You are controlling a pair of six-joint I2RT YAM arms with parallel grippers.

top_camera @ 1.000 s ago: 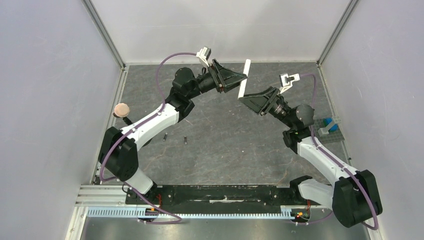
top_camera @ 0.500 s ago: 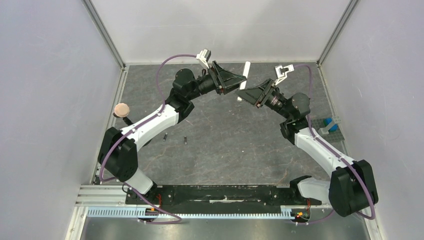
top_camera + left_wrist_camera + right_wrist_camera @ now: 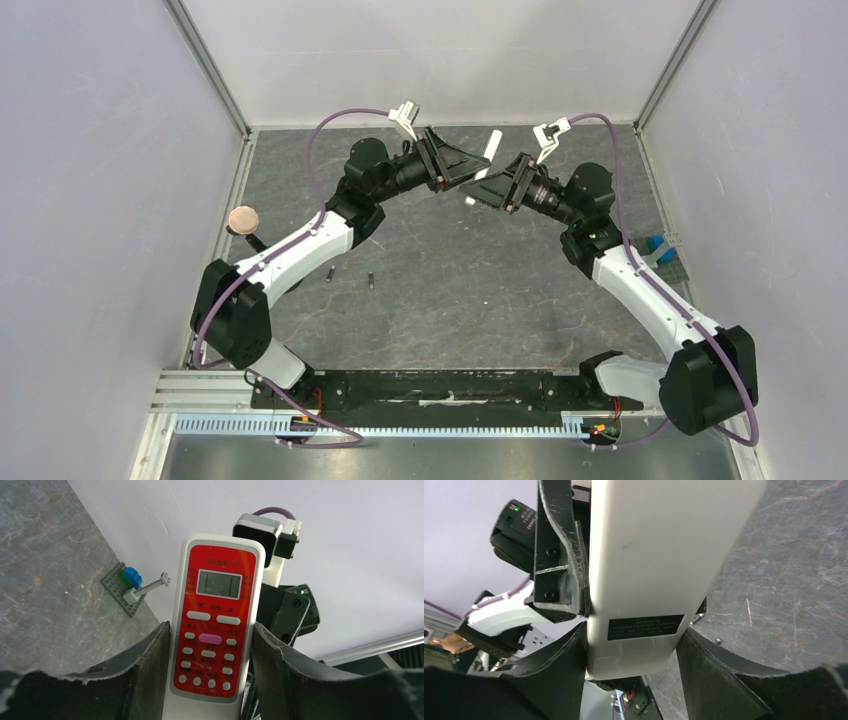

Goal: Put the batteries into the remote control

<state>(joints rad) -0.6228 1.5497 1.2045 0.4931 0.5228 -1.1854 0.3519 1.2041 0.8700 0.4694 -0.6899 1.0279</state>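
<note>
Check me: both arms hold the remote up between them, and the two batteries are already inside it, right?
No: the top view shows both batteries lying on the table. The left arm and right arm do hold the remote control up.

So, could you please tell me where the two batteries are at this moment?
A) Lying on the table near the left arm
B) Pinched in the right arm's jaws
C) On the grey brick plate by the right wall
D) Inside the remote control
A: the top view shows both batteries lying loose on the table beside the left arm, well apart from the remote control.
</note>
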